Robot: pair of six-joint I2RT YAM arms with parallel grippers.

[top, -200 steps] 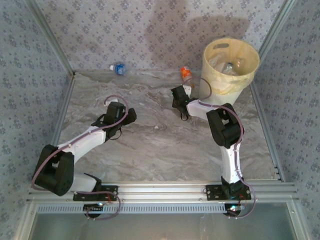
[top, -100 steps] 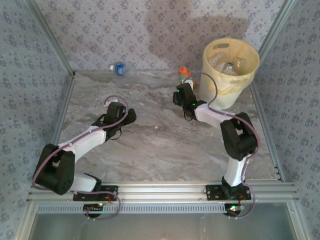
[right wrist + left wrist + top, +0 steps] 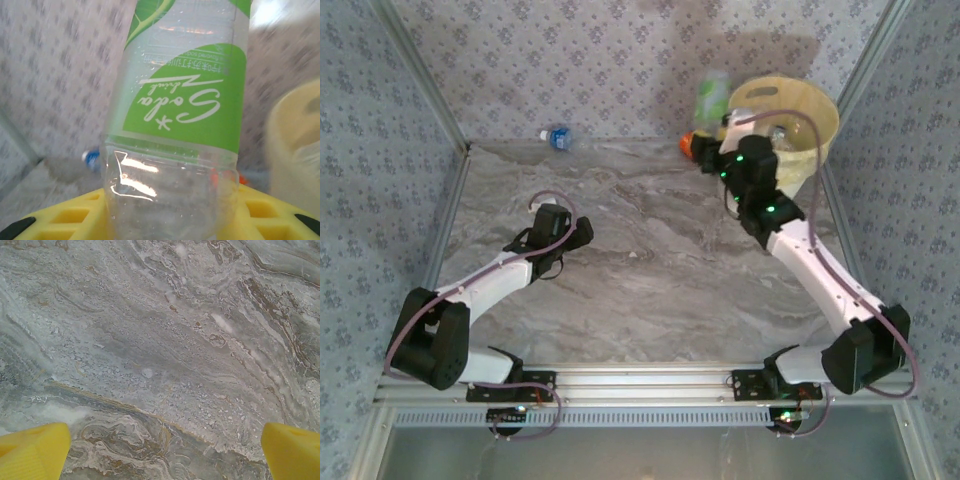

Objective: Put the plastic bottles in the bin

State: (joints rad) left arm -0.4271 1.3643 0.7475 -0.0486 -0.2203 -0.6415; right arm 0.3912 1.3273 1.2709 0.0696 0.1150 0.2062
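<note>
My right gripper [image 3: 724, 138] is raised beside the bin [image 3: 807, 150], shut on the neck end of a clear bottle with a green label [image 3: 712, 99] that sticks up from it. In the right wrist view this green-label bottle [image 3: 180, 100] stands between the yellow fingers [image 3: 65, 217], and the bin's cream rim [image 3: 295, 140] is at the right. An orange-capped bottle [image 3: 688, 146] lies on the table left of the bin. A blue-label bottle [image 3: 557, 137] lies at the far edge. More bottles [image 3: 782, 136] lie inside the bin. My left gripper [image 3: 578, 234] rests open over bare table [image 3: 165, 365].
Patterned walls and metal frame rails close the table on the left, right and far sides. The marble-patterned tabletop [image 3: 640, 290] stretches between the two arms.
The right arm has risen and stretched up and right toward the bin, and the green-label bottle now stands above its gripper. The left arm has not moved.
</note>
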